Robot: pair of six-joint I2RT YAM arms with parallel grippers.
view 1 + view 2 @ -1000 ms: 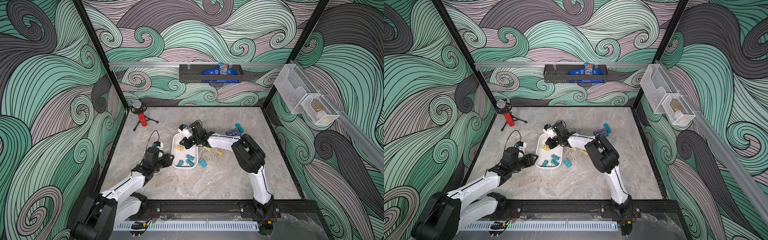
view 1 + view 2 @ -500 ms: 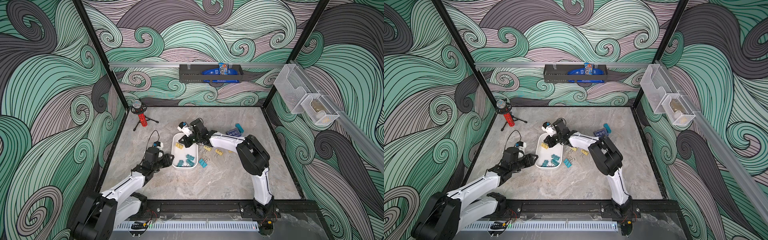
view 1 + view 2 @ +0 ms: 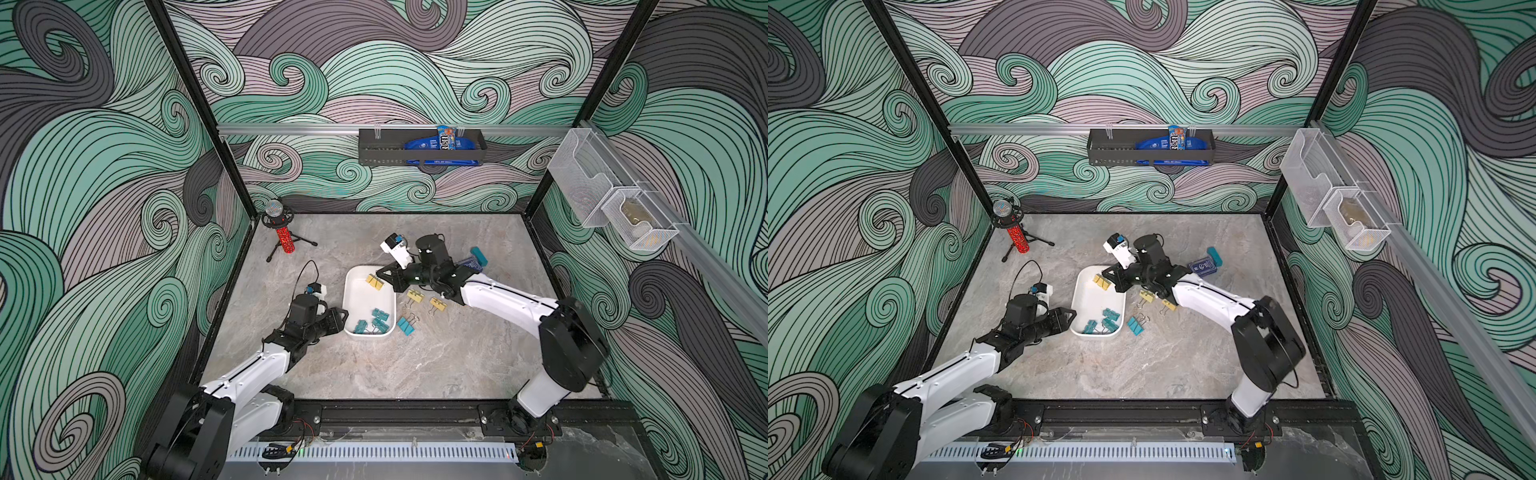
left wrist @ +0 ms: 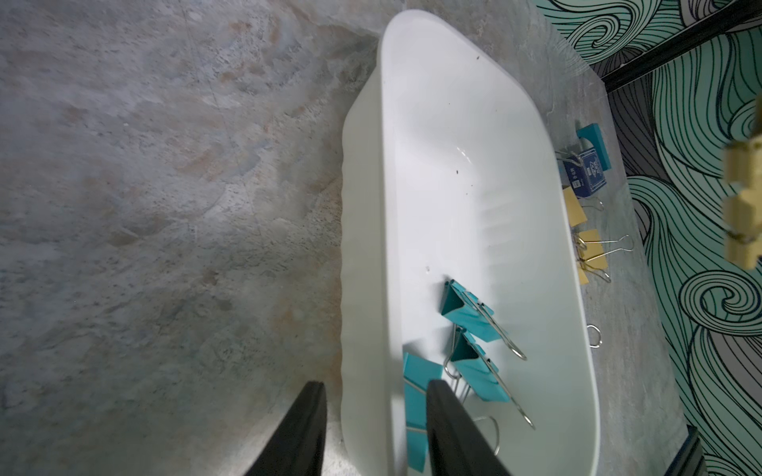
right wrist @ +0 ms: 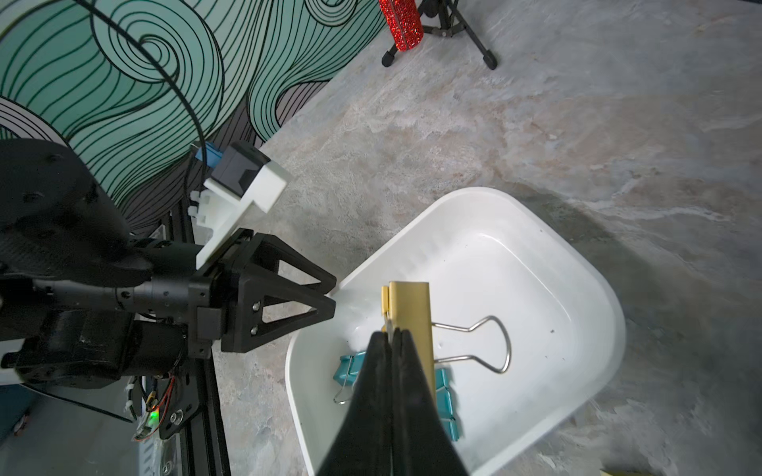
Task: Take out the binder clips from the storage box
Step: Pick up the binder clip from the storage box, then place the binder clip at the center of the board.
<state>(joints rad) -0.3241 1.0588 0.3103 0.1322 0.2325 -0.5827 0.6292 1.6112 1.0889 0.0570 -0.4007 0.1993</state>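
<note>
Robot test cell — wave-print walls (image 3: 374,62), aluminium rails (image 3: 291,129)

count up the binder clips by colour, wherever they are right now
teal binder clips: 5 (3 in the storage box, 2 on the table)
yellow binder clips: 5 (4 on the table, 1 pinched in the right end effector above the box)
total: 10
</note>
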